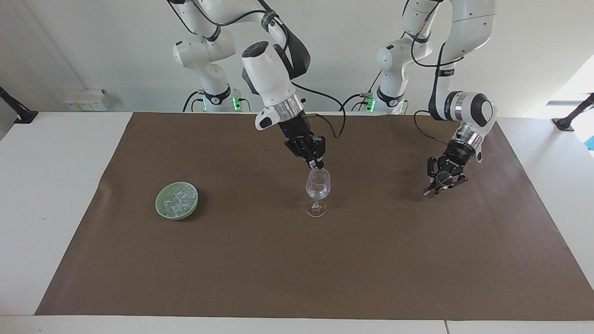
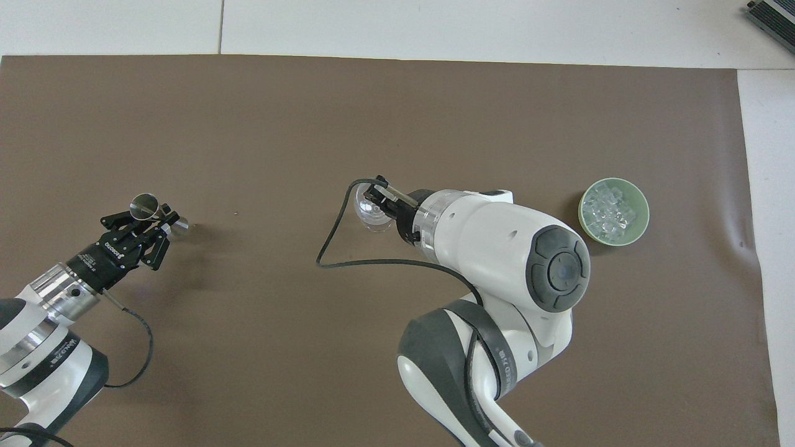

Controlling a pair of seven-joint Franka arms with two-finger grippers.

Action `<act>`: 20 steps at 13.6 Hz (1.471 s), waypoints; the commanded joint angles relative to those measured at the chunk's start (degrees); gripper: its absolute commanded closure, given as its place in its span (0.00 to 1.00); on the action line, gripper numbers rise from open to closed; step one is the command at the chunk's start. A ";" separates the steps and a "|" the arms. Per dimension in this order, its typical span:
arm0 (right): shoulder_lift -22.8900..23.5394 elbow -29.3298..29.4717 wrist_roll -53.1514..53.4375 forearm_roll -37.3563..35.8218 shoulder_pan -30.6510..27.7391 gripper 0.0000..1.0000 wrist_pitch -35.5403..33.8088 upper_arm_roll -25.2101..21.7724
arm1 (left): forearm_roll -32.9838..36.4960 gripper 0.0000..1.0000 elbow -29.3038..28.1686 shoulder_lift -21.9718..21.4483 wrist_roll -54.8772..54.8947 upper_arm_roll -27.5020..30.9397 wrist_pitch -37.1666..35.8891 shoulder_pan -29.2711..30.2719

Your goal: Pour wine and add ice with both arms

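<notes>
Two pincers: right (image 1: 317,164) over upright wine glass (image 1: 318,191), state unclear — left (image 1: 442,182) clamped on tilted steel jigger (image 2: 154,209).

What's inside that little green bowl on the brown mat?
The green bowl holds a heap of small clear ice cubes. They cover its bottom, so whatever lies beneath them cannot be seen.

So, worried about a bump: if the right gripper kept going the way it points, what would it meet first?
Most likely the wine glass: the right gripper points down at its rim from just above, though the gap is hard to judge.
</notes>
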 commanded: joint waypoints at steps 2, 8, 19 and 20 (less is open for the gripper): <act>0.65 0.82 -0.21 1.34 0.24 0.08 0.66 -0.09 | 1.13 1.00 -0.14 1.03 0.87 -0.26 -2.21 1.90; 0.39 0.30 -2.39 0.46 0.06 0.00 0.14 -0.18 | 1.13 1.00 -0.40 2.96 4.21 -0.26 -3.61 1.90; -10.06 -5.68 -31.83 -16.20 -14.34 0.00 -21.65 -0.53 | -0.10 1.00 2.32 6.04 5.44 -0.26 -3.88 1.73; -10.77 -5.33 -34.20 -19.02 -15.75 0.00 -22.18 -0.62 | -0.88 1.00 2.58 6.39 5.44 -0.26 -3.61 1.20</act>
